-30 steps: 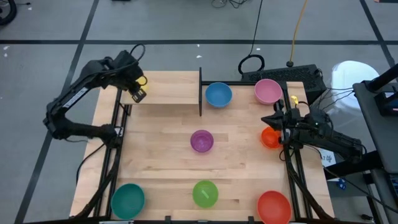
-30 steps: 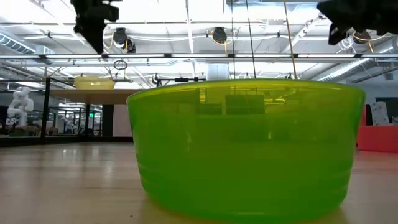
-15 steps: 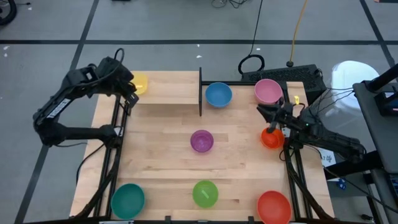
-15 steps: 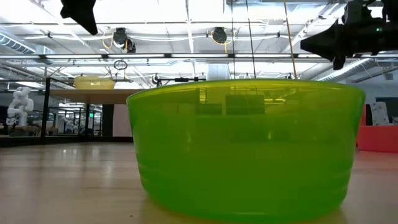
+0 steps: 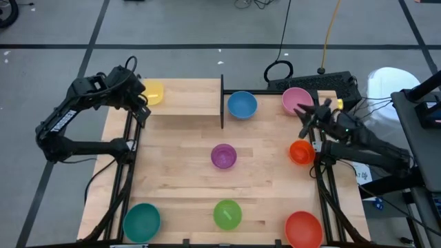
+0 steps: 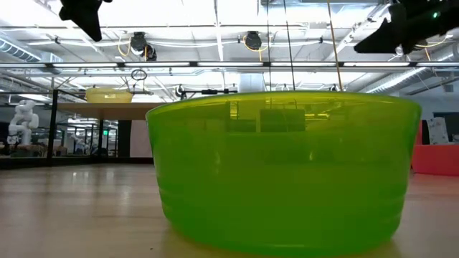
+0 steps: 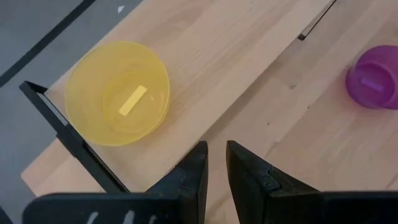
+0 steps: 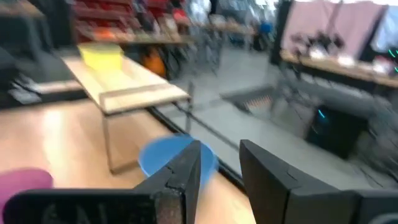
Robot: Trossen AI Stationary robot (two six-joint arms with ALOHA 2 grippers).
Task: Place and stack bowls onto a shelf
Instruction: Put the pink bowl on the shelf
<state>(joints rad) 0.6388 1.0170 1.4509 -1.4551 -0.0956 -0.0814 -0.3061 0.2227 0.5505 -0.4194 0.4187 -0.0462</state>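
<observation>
The right gripper (image 5: pixel 308 112), jaws parted and empty, is shown between the pink bowl (image 5: pixel 295 100) and orange bowl (image 5: pixel 300 152), both nearer it than the left gripper (image 7: pixel 215 163), narrowly parted beside the shelf (image 5: pixel 186 98) bearing the yellow bowl (image 5: pixel 152 91).

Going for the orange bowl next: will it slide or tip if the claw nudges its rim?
The orange bowl looks like thin, smooth plastic, so probably light and apt to slide on the bare wood tabletop. Sitting upright on its base, it seems unlikely to tip.
</observation>
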